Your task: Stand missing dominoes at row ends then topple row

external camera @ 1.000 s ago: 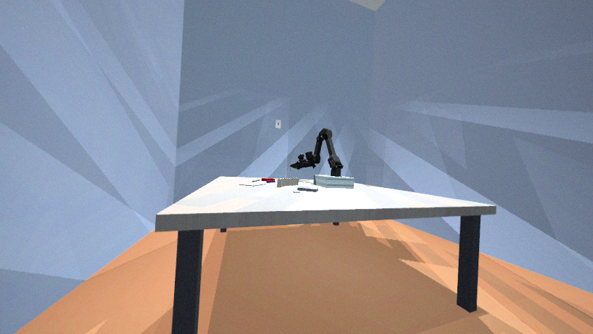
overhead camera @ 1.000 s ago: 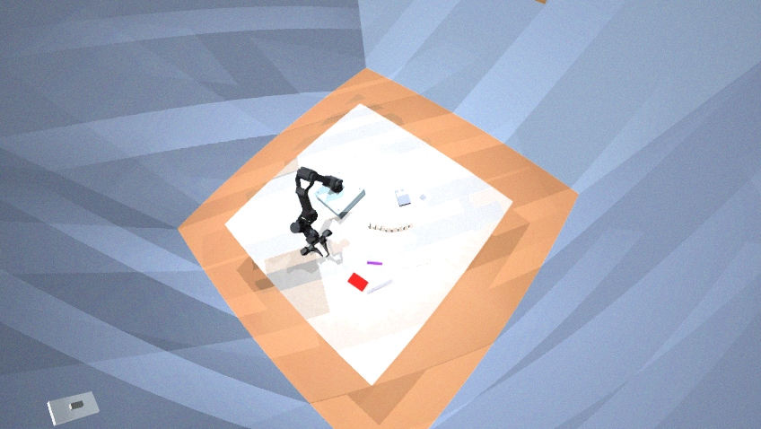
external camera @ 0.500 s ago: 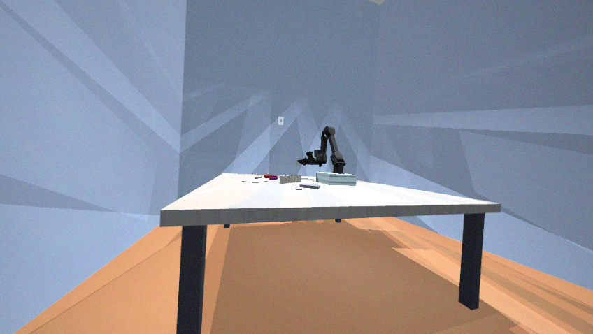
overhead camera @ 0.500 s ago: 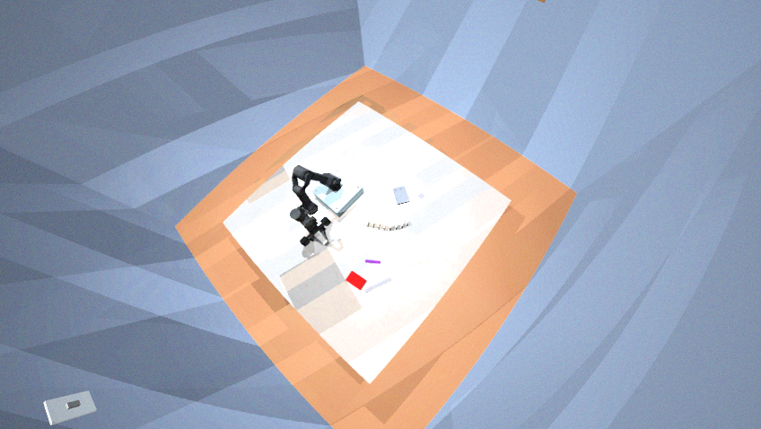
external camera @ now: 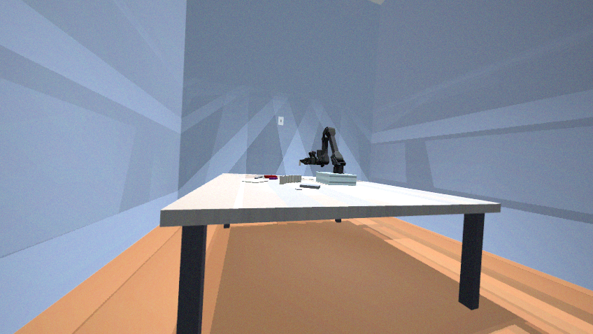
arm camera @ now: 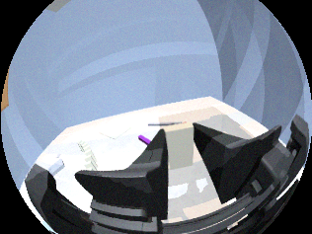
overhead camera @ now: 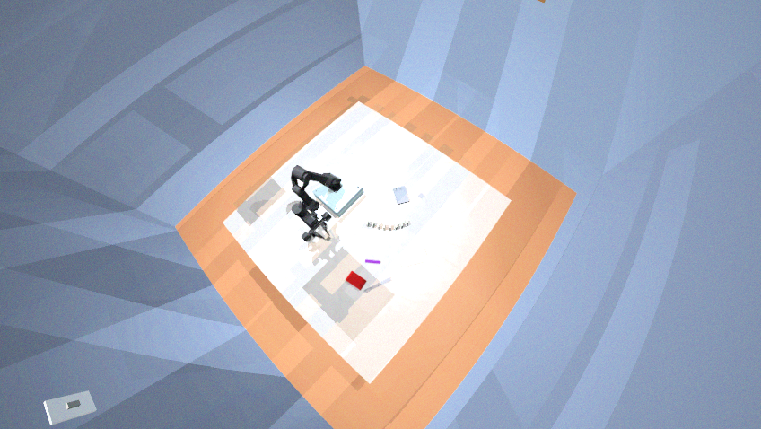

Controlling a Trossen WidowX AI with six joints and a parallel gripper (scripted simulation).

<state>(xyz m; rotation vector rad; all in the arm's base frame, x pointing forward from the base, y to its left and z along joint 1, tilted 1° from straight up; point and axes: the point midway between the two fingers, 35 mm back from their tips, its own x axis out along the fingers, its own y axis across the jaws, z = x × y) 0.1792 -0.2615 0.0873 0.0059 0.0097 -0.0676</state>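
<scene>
A curved row of several pale dominoes [overhead camera: 392, 228] [external camera: 290, 179] [arm camera: 88, 156] stands upright on the white table. My gripper [overhead camera: 328, 235] [arm camera: 178, 130] is shut on a beige domino [external camera: 299, 163] [arm camera: 181, 151]. The domino is held upright between the fingertips, well above the table top. In the top view the gripper is left of the row and a little nearer the bottom of the picture. In the wrist view the row is left of the fingers. No other loose domino can be made out.
A red block [overhead camera: 355, 280] [external camera: 270, 176] and a purple bar [overhead camera: 372, 261] [arm camera: 144, 140] lie below the row in the top view, with a thin grey bar [overhead camera: 378, 284] beside the block. A grey-blue slab [overhead camera: 401, 195] [external camera: 310, 186] lies beyond the row. The arm's base stands on a teal box [external camera: 336, 178].
</scene>
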